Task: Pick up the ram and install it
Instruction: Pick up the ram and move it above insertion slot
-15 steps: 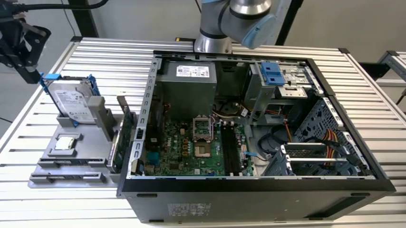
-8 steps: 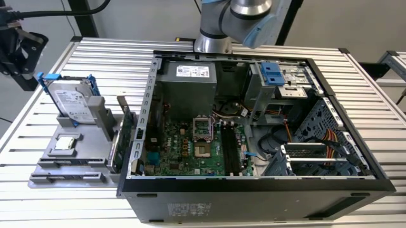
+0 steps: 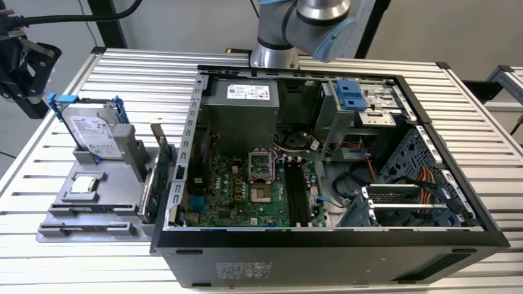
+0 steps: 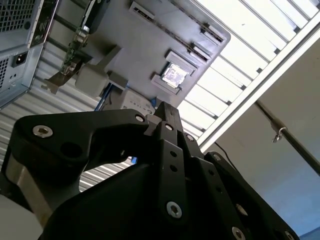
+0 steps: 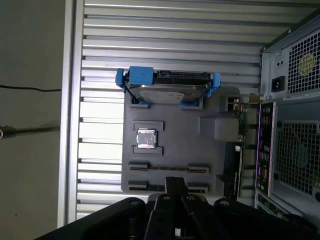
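Note:
The ram is in view. In both wrist views my gripper hangs high over the table with its black fingers closed together and nothing between them. Below it lies the grey parts holder, whose two long narrow slots each hold a thin ram stick. In the exterior view the open computer case lies on its side. Its motherboard faces up, with the black memory slots near the middle. The arm's base stands behind the case.
The holder carries a hard drive in a blue bracket, a square processor and a dark green expansion card beside the case wall. My black gripper with a cable hangs at the exterior view's far left.

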{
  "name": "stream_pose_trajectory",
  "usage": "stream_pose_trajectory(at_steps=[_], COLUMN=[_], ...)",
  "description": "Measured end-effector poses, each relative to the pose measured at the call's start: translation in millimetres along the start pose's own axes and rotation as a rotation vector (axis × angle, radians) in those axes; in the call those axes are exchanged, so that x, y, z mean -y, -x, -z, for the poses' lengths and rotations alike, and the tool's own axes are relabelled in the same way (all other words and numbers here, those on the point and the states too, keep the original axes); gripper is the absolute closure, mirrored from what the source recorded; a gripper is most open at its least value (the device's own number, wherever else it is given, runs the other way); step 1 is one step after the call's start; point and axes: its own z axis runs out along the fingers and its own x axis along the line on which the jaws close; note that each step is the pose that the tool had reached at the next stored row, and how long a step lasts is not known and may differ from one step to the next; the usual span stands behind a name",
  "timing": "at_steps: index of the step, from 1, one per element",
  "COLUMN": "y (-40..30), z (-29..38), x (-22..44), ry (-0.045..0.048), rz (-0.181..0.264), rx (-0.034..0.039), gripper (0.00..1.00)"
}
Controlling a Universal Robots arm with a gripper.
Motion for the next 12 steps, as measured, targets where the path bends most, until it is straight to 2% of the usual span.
stream_pose_trajectory(at_steps=[9,12], y=[-0.1,-0.2], z=[0.0,0.0], x=[0.0,0.0], ry=[0.0001,0.0002], rz=[0.002,0.021], rx=[0.0000,-0.0011], gripper=[1.00,1.00])
